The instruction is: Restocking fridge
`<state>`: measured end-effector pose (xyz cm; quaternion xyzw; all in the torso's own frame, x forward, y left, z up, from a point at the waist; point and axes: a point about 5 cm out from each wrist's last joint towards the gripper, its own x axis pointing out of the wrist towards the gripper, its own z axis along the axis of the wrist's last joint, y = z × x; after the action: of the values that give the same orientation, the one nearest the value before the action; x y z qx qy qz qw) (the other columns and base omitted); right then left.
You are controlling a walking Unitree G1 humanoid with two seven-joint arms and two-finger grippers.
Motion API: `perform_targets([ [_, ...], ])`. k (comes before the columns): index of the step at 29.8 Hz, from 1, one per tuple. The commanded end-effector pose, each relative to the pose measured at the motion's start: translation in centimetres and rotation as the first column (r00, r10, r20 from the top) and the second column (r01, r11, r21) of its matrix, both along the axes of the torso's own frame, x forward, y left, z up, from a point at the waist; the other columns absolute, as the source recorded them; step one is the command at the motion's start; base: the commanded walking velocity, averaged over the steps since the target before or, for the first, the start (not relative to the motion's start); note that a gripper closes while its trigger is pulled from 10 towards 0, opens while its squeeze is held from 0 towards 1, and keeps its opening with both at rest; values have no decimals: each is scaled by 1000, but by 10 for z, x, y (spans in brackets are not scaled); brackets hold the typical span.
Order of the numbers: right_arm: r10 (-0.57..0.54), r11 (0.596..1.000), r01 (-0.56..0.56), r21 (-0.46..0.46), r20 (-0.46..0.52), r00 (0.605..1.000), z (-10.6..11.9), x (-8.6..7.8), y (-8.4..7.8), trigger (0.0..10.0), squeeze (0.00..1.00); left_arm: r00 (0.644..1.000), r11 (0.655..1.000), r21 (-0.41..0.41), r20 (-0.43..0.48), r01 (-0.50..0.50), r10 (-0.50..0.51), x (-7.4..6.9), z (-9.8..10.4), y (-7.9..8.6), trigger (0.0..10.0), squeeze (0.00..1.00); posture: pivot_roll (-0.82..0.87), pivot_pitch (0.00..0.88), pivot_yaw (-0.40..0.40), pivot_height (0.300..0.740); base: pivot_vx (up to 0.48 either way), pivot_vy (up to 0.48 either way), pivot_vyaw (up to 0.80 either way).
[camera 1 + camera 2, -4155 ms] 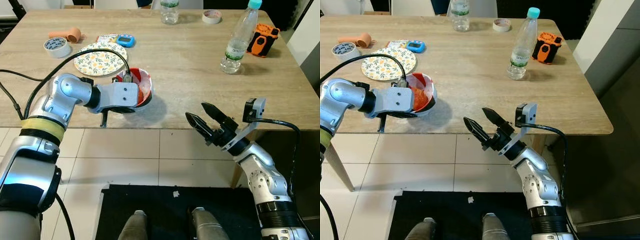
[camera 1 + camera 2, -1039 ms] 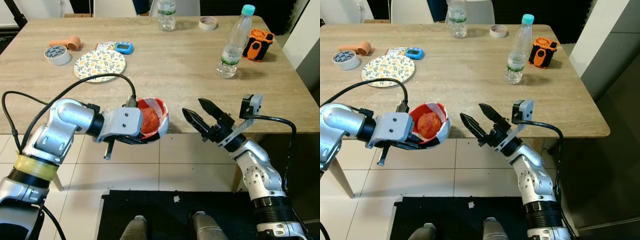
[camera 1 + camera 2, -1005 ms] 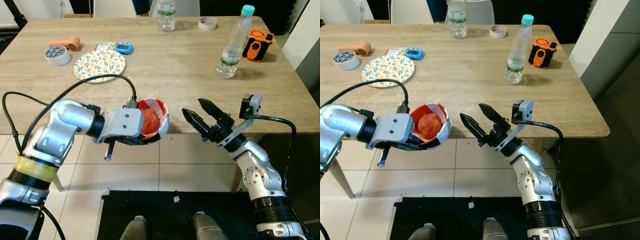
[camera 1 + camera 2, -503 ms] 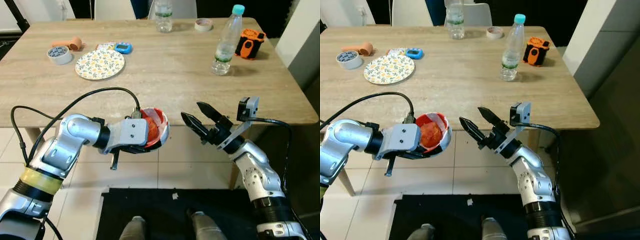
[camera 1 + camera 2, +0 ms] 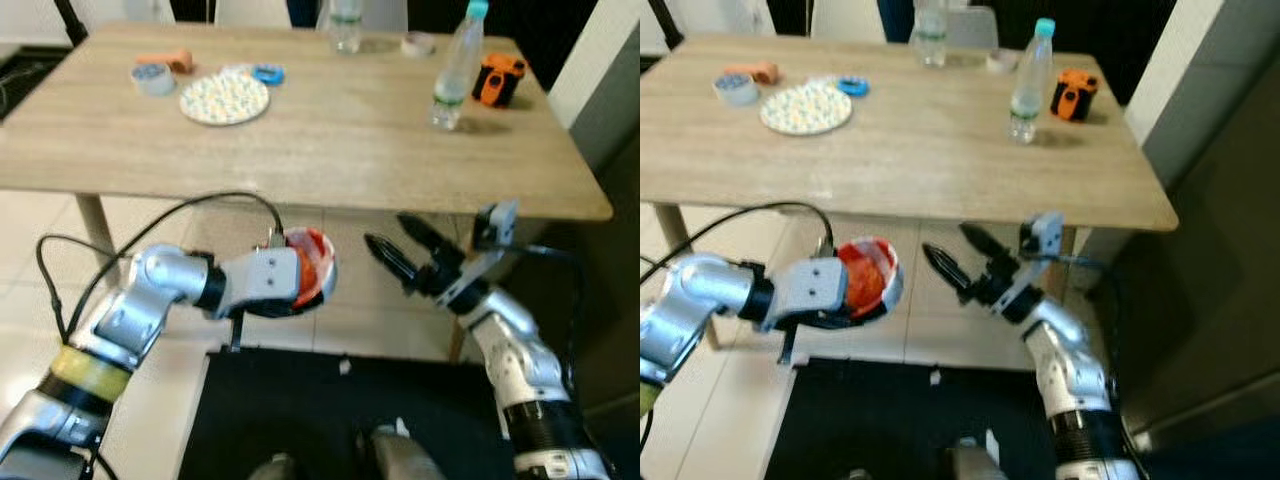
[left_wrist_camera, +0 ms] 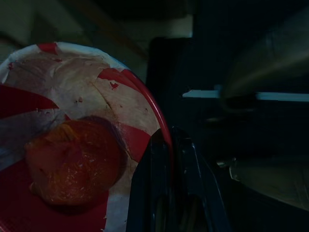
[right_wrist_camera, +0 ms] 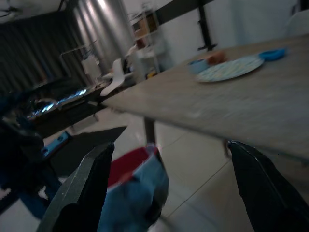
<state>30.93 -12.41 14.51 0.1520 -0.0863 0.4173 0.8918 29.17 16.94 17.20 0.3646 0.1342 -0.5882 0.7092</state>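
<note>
Bowl (image 5: 312, 268) with a red food lump (image 6: 72, 166) rides tilted in the left gripper (image 6: 166, 159), jaws clamped on its rim, held off the worktop (image 5: 330, 150) over the tiled floor (image 5: 40, 330), likely for carrying to the fridge; right gripper (image 5: 405, 250) waits beside it, jaws apart and empty; behind on the wooden worktop stand plate (image 5: 224, 97), tape, bottles
</note>
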Motion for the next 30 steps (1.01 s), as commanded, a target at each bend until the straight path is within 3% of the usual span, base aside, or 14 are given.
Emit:
perform_targets([
  [1, -17, 999, 15, -34, -34, 999, -11, -1, -3, 10000, 0, 1000, 1000, -15, -17, -25, 24, 1, -9, -2, 10000, 0, -23, 87, 1, 740, 0, 0, 0],
  [5, -62, 995, 55, -84, -83, 995, -27, -1, -8, 10000, 0, 994, 994, -18, -34, -107, 106, 7, -27, 4, 10000, 0, -23, 87, 1, 740, 0, 0, 0],
  [7, -125, 984, 104, -143, -151, 980, -48, -2, -16, 10000, 0, 978, 980, -8, -59, -200, 199, 10, -50, 12, 10000, 0, -23, 87, 1, 740, 0, 0, 0],
  [12, -154, 979, 125, -160, -178, 972, -55, -3, -20, 10000, 0, 970, 972, -5, -66, -236, 236, 10, -60, 15, 10000, 0, -23, 87, 1, 740, 0, 0, 0],
  [13, -283, 946, 223, -235, -266, 921, -81, -6, -38, 10000, 0, 918, 922, -9, -97, -387, 384, 9, -92, 27, 10000, 0, -29, 88, -7, 740, 0, 0, 0],
  [14, -327, 931, 252, -264, -291, 899, -90, -8, -45, 10000, 0, 895, 900, -9, -104, -436, 433, 8, -103, 30, 10000, 0, -30, 85, -9, 740, 0, 0, 0],
  [16, -350, 921, 267, -283, -303, 886, -95, -9, -48, 10000, 0, 882, 886, -10, -107, -463, 459, 7, -109, 32, 10000, 0, -30, 85, -9, 740, 0, 0, 0],
  [20, -490, 858, 356, -369, -387, 781, -124, -25, -73, 10000, 0, 735, 737, -6, -86, -676, 673, -1, -141, 51, 10000, 0, -30, 81, -12, 740, 0, 0, 0],
  [25, -546, 826, 382, -416, -420, 725, -137, -35, -83, 10000, 0, 665, 670, 10, -112, -742, 738, -12, -158, 57, 10000, 0, -32, 76, -14, 740, 0, 0, 0],
  [26, -589, 799, 402, -448, -448, 672, -148, -44, -91, 10000, 0, 600, 610, 28, -151, -792, 786, -24, -173, 61, 10000, 0, -33, 69, -15, 740, 0, 0, 0],
  [27, -589, 799, 402, -448, -448, 672, -148, -44, -91, 10000, 0, 600, 610, 28, -151, -792, 786, -24, -173, 61, 10000, 0, -33, 69, -15, 740, 0, 0, 0],
  [28, -622, 776, 414, -476, -465, 630, -156, -52, -98, 10000, 0, 543, 559, 48, -179, -828, 820, -34, -184, 64, 10000, 0, -33, 69, -15, 740, 0, 0, 0],
  [29, -622, 776, 414, -476, -465, 630, -156, -52, -98, 10000, 0, 543, 559, 48, -179, -828, 820, -34, -184, 64, 10000, 0, -33, 69, -15, 740, 0, 0, 0],
  [30, -642, 761, 421, -494, -475, 602, -160, -57, -101, 10000, 0, 505, 525, 62, -195, -849, 841, -42, -191, 66, 10000, 0, -36, 66, -17, 740, 0, 0, 0],
])
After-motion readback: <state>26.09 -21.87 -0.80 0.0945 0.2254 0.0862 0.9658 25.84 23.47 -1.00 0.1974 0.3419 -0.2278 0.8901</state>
